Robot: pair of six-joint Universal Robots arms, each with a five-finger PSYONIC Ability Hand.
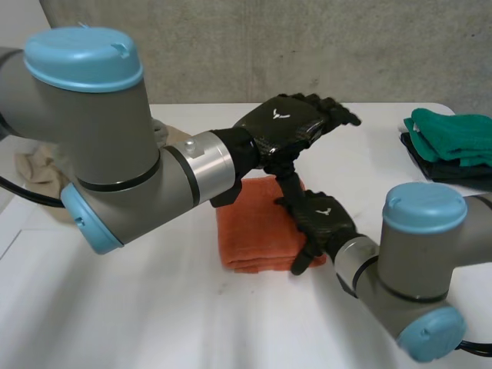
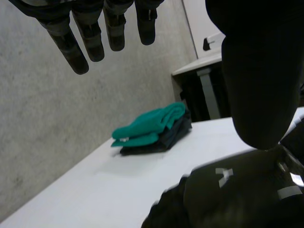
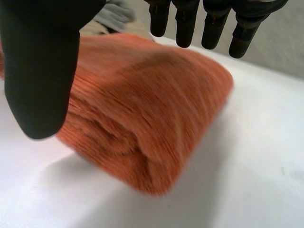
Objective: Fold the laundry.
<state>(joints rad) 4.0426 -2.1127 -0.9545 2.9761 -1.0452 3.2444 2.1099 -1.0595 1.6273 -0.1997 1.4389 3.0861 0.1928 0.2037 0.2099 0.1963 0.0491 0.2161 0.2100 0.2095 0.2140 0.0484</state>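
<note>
At the middle of the white worktop, a folded orange terry towel is lying flat, its thick folded edges facing the robot. The right robot hand is hovering at the towel's right edge, its straight fingers and thumb spreading wide over the cloth and gripping nothing; the right wrist view is showing the towel under its palm. The left robot hand is hanging above the towel's far edge, higher than the right one, with its fingers stretching out straight and its thumb held apart, also holding nothing. Near the worktop's far right corner, a folded green cloth is resting on a folded dark cloth. At the far left, a crumpled beige cloth is lying behind the left arm.
</note>
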